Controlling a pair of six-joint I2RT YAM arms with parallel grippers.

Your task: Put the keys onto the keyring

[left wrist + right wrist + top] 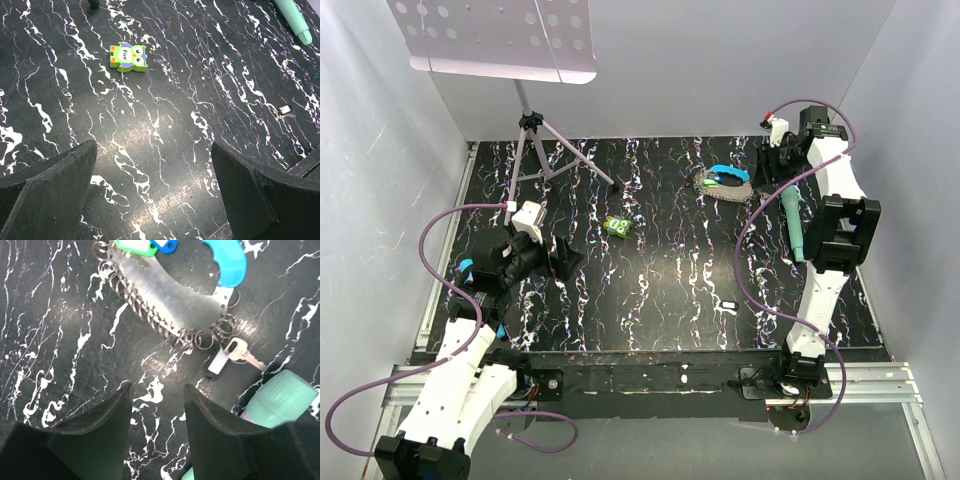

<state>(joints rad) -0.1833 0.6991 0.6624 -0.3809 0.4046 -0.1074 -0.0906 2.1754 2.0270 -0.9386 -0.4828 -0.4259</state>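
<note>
The keyring (160,285), a grey loop edged with small rings and carrying a bright blue curved clip (227,260), lies at the back right of the table (725,182). A green-headed key (136,247) and a blue-headed one (165,245) sit at its far end. A silver key with a white tag (235,352) lies at its near rings. Another small tagged key (728,306) (284,112) lies loose near the front right. My right gripper (157,390) (765,165) hovers just short of the keyring, open and holding nothing. My left gripper (155,170) (563,262) stands wide open over bare table.
A green owl-shaped piece (616,227) (128,56) lies mid-table. A teal marker (792,220) (277,400) lies right beside my right gripper. A tripod stand (535,140) stands at the back left. White walls close in both sides.
</note>
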